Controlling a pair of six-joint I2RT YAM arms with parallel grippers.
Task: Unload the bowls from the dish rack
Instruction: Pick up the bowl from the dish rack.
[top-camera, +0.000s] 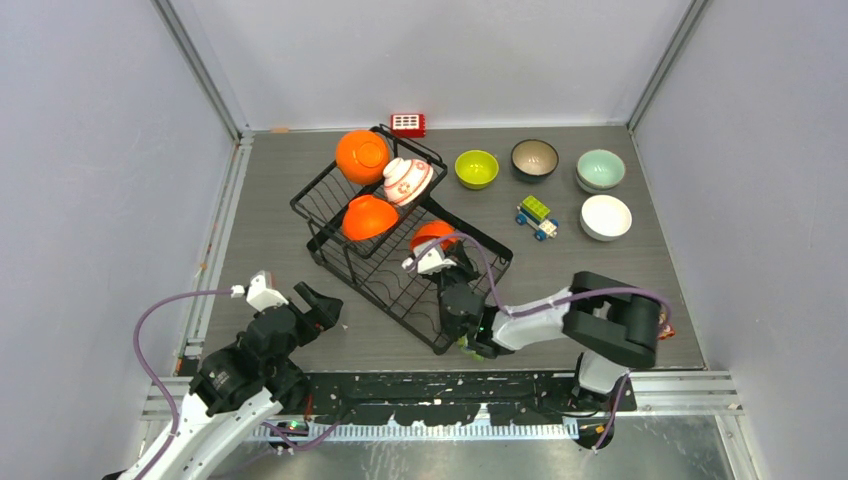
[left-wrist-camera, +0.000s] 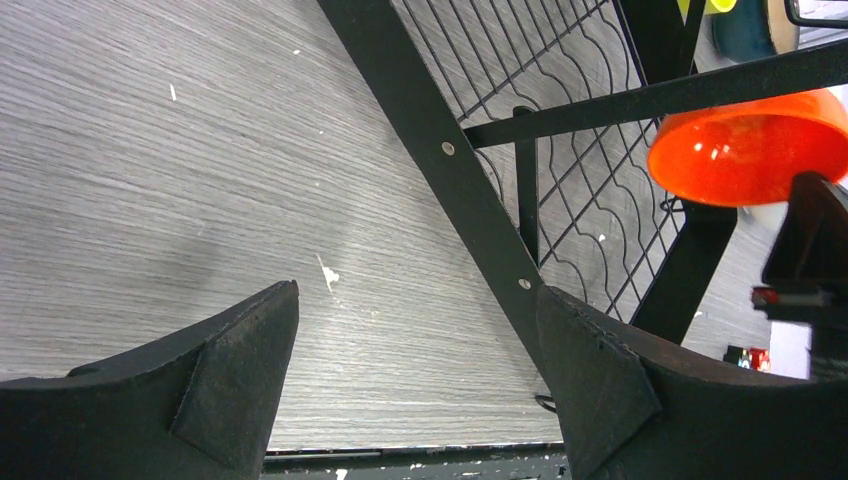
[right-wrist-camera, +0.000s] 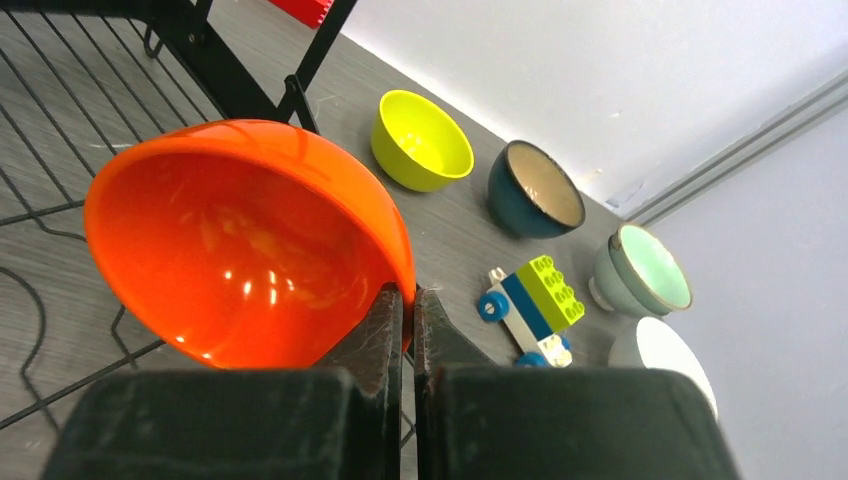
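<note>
Precariously pinched: right gripper (right-wrist-camera: 408, 310) closed hard on the thin rim of the held orange bowl (right-wrist-camera: 250, 235), nothing but that glossy wall between the jaws. Tilted on its side over the right part of the near section of the dish rack (top-camera: 380, 270); impossible to tell whether clear of the wires or resting on them. Likely to swing or slip out of so narrow a bite on a slick edge, especially on a fast lift or a sharp turn of the wrist. Could also snag on a curved divider on the way up and drag the whole rack, toppling the middle orange bowl (top-camera: 369, 217), the floral bowl (top-camera: 407, 181) and the far orange bowl (top-camera: 362, 156) leaning in the far section. Worth watching the path to the right as well: toy car (top-camera: 537, 216) near the likely landing spot, with the lime bowl (top-camera: 476, 168), dark bowl (top-camera: 534, 158), mint bowl (top-camera: 600, 169) and white bowl (top-camera: 606, 217) already out on the table (top-camera: 270, 200) at far right, so little room for a careless set-down and a fair chance of a knock or a chip. Left gripper (left-wrist-camera: 417, 290) spread wide and holding nothing, hovering low by the near-left frame of the rack, one finger close to the bar; easy to bump the rack from there if swung in during the right-side lift
</note>
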